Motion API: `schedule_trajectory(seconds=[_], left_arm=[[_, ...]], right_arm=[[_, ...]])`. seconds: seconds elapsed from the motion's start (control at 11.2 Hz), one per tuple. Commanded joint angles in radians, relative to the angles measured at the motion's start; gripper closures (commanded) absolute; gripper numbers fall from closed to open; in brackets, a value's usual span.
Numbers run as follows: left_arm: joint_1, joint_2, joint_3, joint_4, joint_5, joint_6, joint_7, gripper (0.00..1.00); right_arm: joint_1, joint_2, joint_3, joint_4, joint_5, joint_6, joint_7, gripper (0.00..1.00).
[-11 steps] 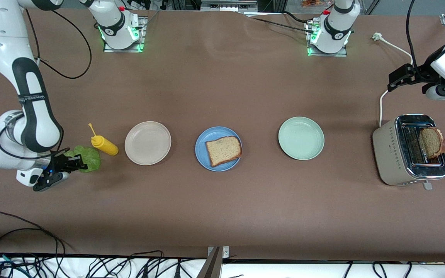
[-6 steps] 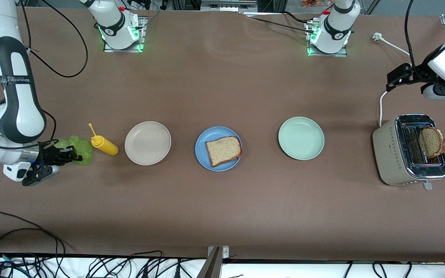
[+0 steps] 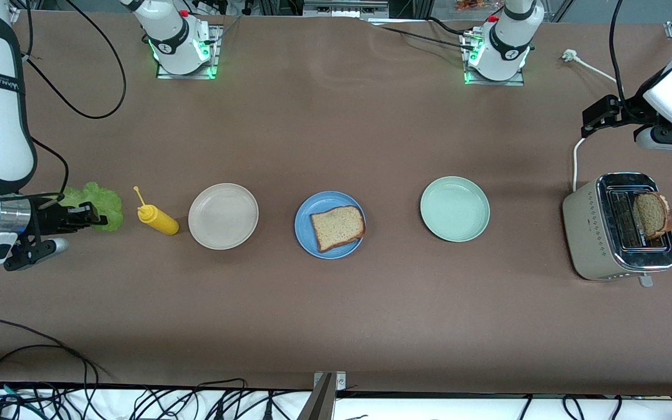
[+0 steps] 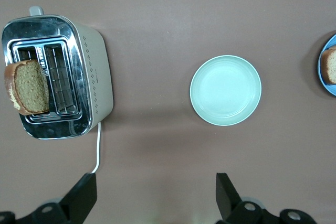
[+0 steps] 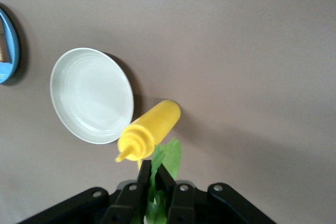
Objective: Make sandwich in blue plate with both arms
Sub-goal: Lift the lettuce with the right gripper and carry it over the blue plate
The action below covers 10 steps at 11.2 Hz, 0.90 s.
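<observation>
The blue plate (image 3: 304,225) lies at the table's middle with one brown bread slice (image 3: 338,227) flat on it. A second bread slice (image 3: 652,214) stands in the toaster's slot at the left arm's end. My right gripper (image 3: 88,219) is shut on the ruffled green lettuce leaf (image 3: 95,203), up over the table at the right arm's end, beside the yellow bottle. In the right wrist view the lettuce (image 5: 170,157) sticks out between the closed fingers of the right gripper (image 5: 159,170). My left gripper (image 4: 156,192) hangs open and empty over the table beside the toaster.
A yellow squeeze bottle (image 3: 158,220) lies beside a beige plate (image 3: 223,216). A pale green plate (image 3: 454,209) sits between the blue plate and the toaster (image 3: 590,230). The toaster's white cord (image 3: 576,157) trails toward the left arm's base.
My right gripper has carried the lettuce up off the table and away from the yellow bottle, toward the right arm's end. The left arm has barely shifted.
</observation>
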Motion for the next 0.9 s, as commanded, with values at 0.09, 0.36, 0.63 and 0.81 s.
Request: schedule_trajectory(seconds=[0.09, 0.36, 0.63, 0.81], left_arm=[[-0.002, -0.021, -0.009, -0.015, 0.024, 0.011, 0.018, 0.00], [-0.002, -0.021, -0.009, -0.014, 0.024, 0.011, 0.018, 0.00], [-0.002, -0.021, -0.009, -0.014, 0.024, 0.011, 0.018, 0.00], [-0.002, -0.021, -0.009, -0.014, 0.024, 0.011, 0.018, 0.00]], right_arm=[[0.085, -0.059, 0.005, 0.042, -0.039, -0.124, 0.213, 1.00], [0.214, -0.072, 0.002, 0.064, -0.039, -0.137, 0.446, 1.00], [0.357, -0.069, 0.001, 0.073, -0.030, -0.071, 0.732, 1.00], [0.429, -0.047, 0.002, 0.100, -0.027, -0.029, 0.884, 1.00]])
